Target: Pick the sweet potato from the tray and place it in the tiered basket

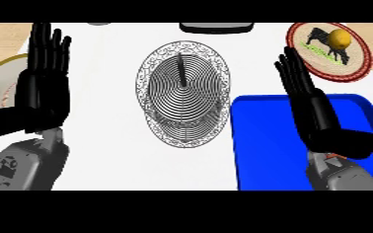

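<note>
Where right fingers (295,76) overhang the tray (270,143), sweet potato perhaps beneath.

The tiered basket (183,95) sits mid-counter with bare white counter (102,128) on its left side and just in front of it — plenty of room to come in there. Right of the basket the blue tray (270,148) sits just beside its rim, so that gap is tight. Behind and well right of the basket there's a round plate (350,64) with a yellow fruit (339,38) on it. Straight behind the basket — a dark object (216,27) at the counter's far edge. The basket's central post (181,70) stands in the middle of it.
</note>
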You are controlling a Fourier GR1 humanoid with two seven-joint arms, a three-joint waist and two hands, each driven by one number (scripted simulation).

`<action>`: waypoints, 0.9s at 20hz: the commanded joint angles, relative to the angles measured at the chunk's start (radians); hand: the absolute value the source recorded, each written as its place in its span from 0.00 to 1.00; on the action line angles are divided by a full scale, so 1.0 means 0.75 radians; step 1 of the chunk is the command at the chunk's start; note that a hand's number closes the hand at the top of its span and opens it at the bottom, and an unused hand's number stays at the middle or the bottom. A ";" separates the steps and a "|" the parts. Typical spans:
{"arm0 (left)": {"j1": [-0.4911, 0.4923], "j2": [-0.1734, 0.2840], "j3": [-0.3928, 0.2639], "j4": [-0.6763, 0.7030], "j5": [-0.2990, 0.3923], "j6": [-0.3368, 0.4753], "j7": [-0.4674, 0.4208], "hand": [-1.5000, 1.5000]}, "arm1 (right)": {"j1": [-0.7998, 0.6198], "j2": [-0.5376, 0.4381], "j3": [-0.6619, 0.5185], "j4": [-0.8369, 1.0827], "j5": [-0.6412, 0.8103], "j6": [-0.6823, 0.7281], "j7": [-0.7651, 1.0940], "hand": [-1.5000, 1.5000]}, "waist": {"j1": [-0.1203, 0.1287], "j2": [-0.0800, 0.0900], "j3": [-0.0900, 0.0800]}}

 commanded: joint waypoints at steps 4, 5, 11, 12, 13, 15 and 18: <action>0.209 0.102 -0.089 0.090 -0.004 -0.143 0.169 0.50 | 0.045 -0.048 -0.137 -0.040 0.016 -0.028 -0.084 1.00 | -0.041 -0.023 -0.036; 0.228 0.148 -0.079 0.147 0.015 -0.198 0.198 0.50 | 0.094 -0.039 -0.135 -0.053 0.050 -0.054 -0.149 1.00 | -0.052 -0.021 -0.036; 0.319 0.146 -0.144 0.124 0.056 -0.256 0.282 0.50 | 0.327 0.087 -0.380 0.228 0.239 -0.631 0.003 0.00 | -0.069 -0.020 -0.036; 0.285 0.196 -0.100 0.118 0.088 -0.283 0.340 0.50 | 0.346 0.076 -0.391 0.199 0.271 -0.670 0.017 0.00 | -0.062 -0.023 -0.037; 0.277 0.167 -0.107 0.180 0.086 -0.316 0.284 0.50 | 0.396 0.063 -0.334 0.166 0.364 -0.694 -0.017 0.00 | -0.060 -0.020 -0.039; 0.287 0.182 -0.058 0.217 0.108 -0.361 0.256 0.50 | 0.452 0.005 -0.288 0.057 0.470 -0.714 0.046 0.00 | -0.051 -0.022 -0.039; 0.331 0.234 -0.029 0.192 0.138 -0.421 0.251 0.50 | 0.573 -0.186 -0.243 -0.064 0.645 -0.666 0.290 0.00 | -0.055 -0.025 -0.044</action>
